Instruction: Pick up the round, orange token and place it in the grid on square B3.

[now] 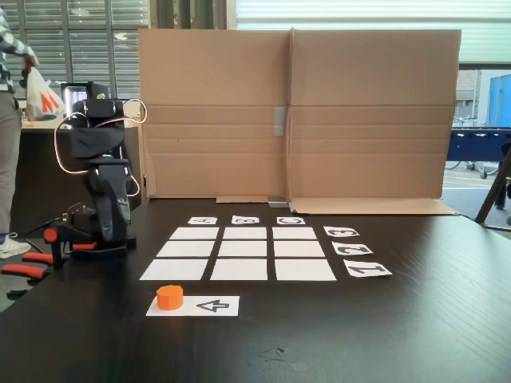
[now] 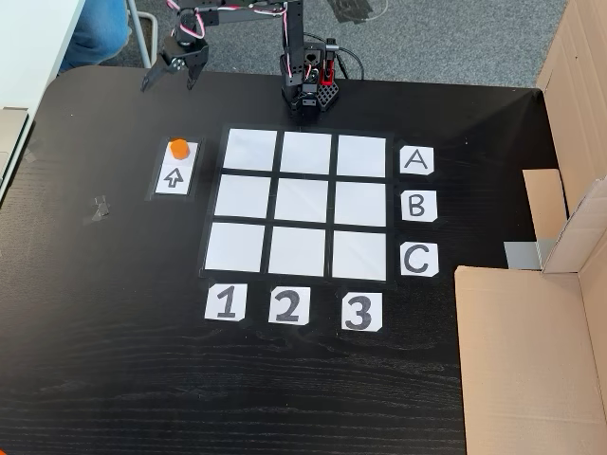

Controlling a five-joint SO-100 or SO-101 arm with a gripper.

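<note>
Nearest the camera in a fixed view: small bright orange cylinder token (image 1: 169, 297), on the white paper strip with black arrow (image 1: 209, 306), left of the white nine-rectangle paper grid (image 1: 239, 254). Black two-finger gripper (image 2: 169, 83) hangs just inside the table's far-left edge, fingers spread, holding nothing, well apart from the token (image 2: 178, 148). Square B3 (image 2: 360, 203) bare.

Matte orange token (image 2: 178, 147), plain white paper grid (image 2: 296, 203), dark wood-grain table (image 2: 104, 313), rough brown cardboard screen (image 1: 295, 112).
</note>
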